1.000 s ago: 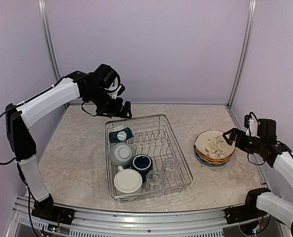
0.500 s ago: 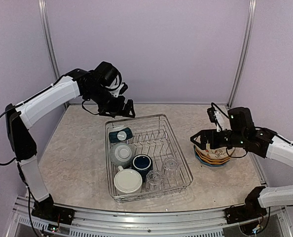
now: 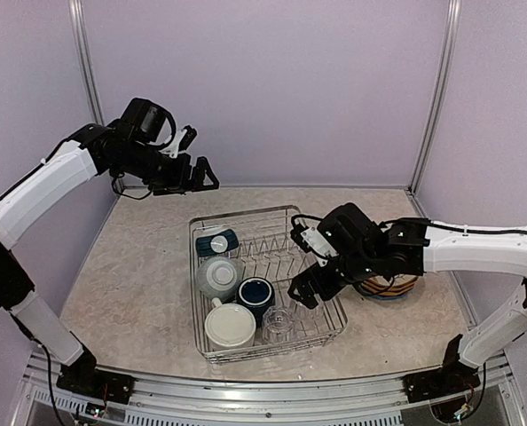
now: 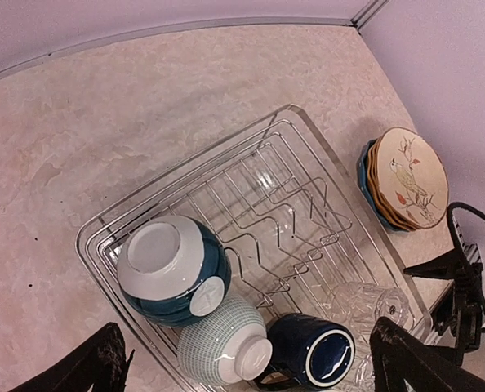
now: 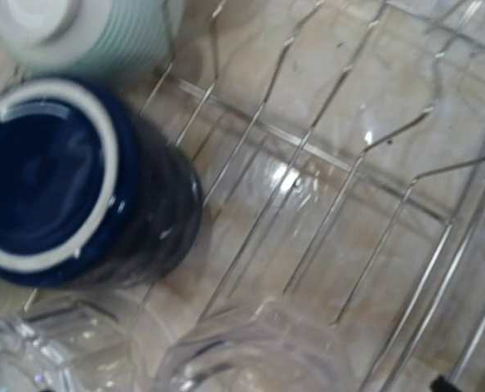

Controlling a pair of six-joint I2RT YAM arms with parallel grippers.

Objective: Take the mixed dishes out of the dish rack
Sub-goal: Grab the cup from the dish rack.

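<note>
**Marbled tabletop: tumbler pickup judged next**

Plates are stacked at 3 o'clock of the dish rack. The right end effector, jaws apart, is poised over glass tumblers at the rack's 5 o'clock; a straddling descent is needed. The left end effector is held open at 11 o'clock.

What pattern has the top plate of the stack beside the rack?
Cream top plate with a bird on a branch; best in left wrist view.

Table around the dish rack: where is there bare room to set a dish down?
The table is bare left of the dish rack and behind it up to the wall. Crowded: the rack's near half, with bowls, mugs, glasses and the right gripper above; plate stack to its right.
</note>
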